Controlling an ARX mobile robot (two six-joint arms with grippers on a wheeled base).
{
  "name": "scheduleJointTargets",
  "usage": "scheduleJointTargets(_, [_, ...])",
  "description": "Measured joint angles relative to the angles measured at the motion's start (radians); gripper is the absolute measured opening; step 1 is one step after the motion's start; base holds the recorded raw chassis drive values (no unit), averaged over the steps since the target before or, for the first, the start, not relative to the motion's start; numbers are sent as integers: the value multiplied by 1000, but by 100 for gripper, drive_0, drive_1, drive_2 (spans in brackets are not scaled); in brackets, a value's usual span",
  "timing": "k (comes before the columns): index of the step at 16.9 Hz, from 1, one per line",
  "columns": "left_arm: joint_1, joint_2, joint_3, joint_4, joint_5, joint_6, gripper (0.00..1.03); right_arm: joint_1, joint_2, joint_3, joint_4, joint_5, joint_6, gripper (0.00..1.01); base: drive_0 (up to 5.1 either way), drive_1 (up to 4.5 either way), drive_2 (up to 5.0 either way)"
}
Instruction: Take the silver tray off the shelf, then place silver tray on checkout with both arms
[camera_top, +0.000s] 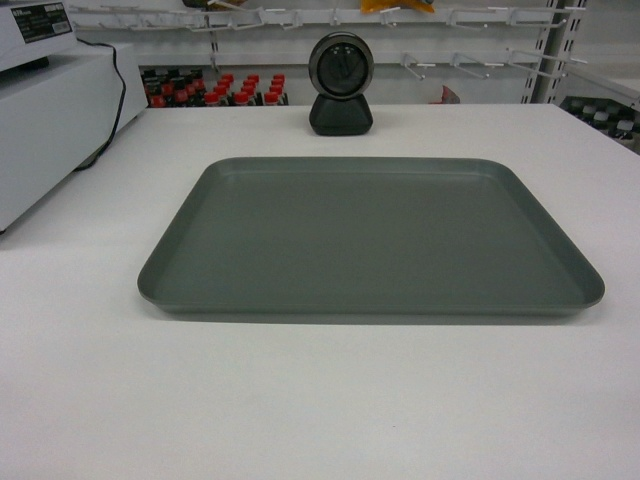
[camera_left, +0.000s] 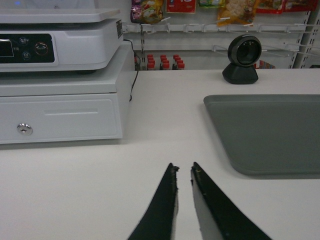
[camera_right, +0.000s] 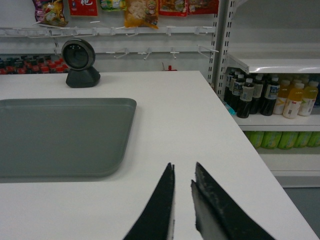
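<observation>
The silver tray (camera_top: 370, 240) lies flat and empty on the white checkout (camera_top: 300, 400), in front of the black stand scanner (camera_top: 341, 85). In the left wrist view my left gripper (camera_left: 183, 167) hovers over bare counter, left of and nearer than the tray (camera_left: 270, 135). Its fingers stand a narrow gap apart with nothing between them. My right gripper (camera_right: 183, 170) is likewise slightly open and empty, over the counter to the right of the tray (camera_right: 60, 135). Neither gripper touches the tray, and neither shows in the head view. The shelf named in the task is out of view.
A white cash register (camera_left: 55, 75) on its drawer stands at the counter's left, with a black cable behind it. The counter's right edge (camera_right: 260, 150) drops off beside shelves of bottles (camera_right: 270, 97). Peg hooks with snack bags (camera_right: 140, 12) hang behind the scanner.
</observation>
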Motion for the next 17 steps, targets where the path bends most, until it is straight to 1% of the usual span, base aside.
scheduleJointTargets(1, [0, 0, 0, 0, 0, 0, 20, 0, 0, 0, 0, 0, 0, 22, 0, 0, 0])
scheduleJointTargets(7, [0, 0, 0, 0, 0, 0, 84, 0, 0, 0, 0, 0, 0, 86, 0, 0, 0])
scheduleJointTargets(8, [0, 0, 0, 0, 0, 0, 93, 0, 0, 0, 0, 0, 0, 95, 0, 0, 0])
scheduleJointTargets(9, [0, 0, 0, 0, 0, 2, 100, 0, 0, 0, 0, 0, 1, 100, 0, 0, 0])
scheduleJointTargets(10, [0, 0, 0, 0, 0, 2, 97, 0, 0, 0, 0, 0, 0, 97, 0, 0, 0])
scheduleJointTargets(17, [0, 0, 0, 0, 0, 2, 98, 0, 0, 0, 0, 0, 0, 98, 0, 0, 0])
